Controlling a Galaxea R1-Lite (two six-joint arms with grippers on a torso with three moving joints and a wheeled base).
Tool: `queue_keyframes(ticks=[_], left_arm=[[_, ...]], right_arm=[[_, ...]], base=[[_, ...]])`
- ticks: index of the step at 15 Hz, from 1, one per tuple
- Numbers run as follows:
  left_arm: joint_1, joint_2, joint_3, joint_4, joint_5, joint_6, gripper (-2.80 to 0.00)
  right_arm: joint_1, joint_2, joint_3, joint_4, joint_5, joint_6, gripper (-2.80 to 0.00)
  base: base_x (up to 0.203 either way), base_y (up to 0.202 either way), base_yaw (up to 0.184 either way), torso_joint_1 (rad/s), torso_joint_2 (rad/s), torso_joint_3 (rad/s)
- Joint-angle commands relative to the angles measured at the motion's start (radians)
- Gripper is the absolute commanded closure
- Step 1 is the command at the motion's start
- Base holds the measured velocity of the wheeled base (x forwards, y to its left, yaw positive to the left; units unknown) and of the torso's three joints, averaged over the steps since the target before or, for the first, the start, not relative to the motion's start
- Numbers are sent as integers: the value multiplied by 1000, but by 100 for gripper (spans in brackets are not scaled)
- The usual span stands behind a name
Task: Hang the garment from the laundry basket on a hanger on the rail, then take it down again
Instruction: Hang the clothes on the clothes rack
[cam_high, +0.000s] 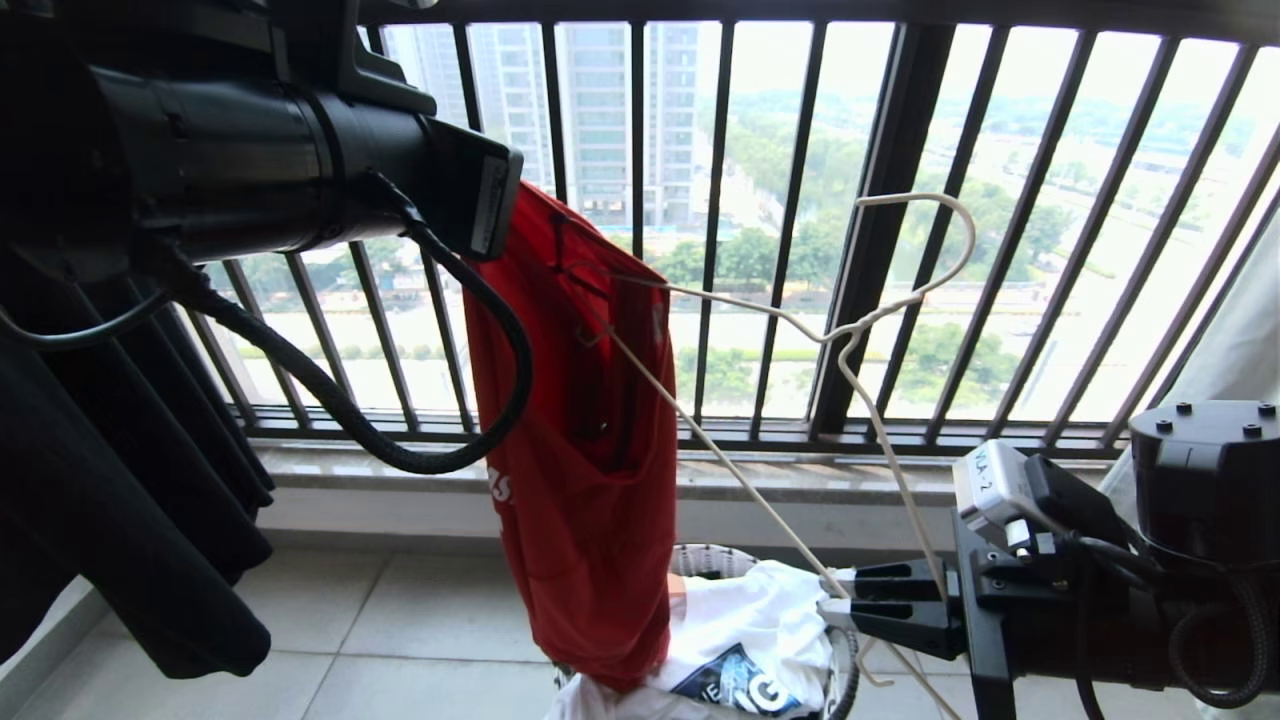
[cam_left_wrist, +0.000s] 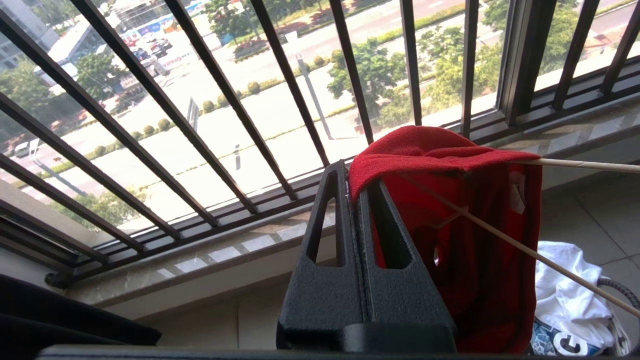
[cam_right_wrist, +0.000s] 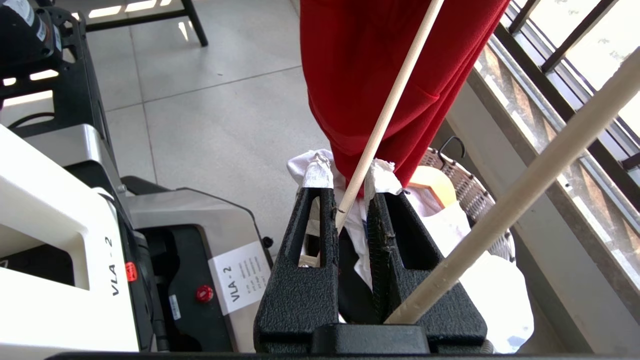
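The right gripper (cam_high: 835, 597), near right, pinches the hanger (cam_high: 850, 340) by its lower wire above the laundry basket (cam_high: 846, 668). Farther left, the left gripper (cam_left_wrist: 356, 187) clamps the red garment (cam_high: 585, 470) aloft before the balcony railing (cam_high: 880, 230).

The shirt (cam_high: 585, 470) hangs down the middle, its hem touching the clothes heaped in the basket (cam_high: 845, 665). The hanger (cam_high: 850, 330) wires slant across the space between shirt and right gripper (cam_high: 835, 598), barring a straight pass there. The railing (cam_high: 890, 240) closes off the far side. Bare floor tiles (cam_high: 400, 630) lie left of the basket. A black garment (cam_high: 120, 500) fills the far left.
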Motion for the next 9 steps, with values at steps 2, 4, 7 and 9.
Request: queue_keyframes(ticks=[2, 4, 7, 9], left_arm=[[9, 19, -2, -3, 4, 3, 0], [14, 26, -1, -4, 4, 1, 0], [21, 56, 8, -82, 4, 0, 0], [21, 75, 25, -127, 4, 3, 0]], right_arm=[[1, 2, 4, -3, 3, -4, 0], [1, 0, 6, -3, 6, -5, 0], [37, 4, 24, 0, 8, -47, 0], [78, 14, 35, 2, 6, -49, 0]], base=[[0, 0, 0, 0, 0, 0], [0, 0, 0, 0, 0, 0], [0, 0, 0, 0, 0, 0], [0, 0, 0, 0, 0, 0]])
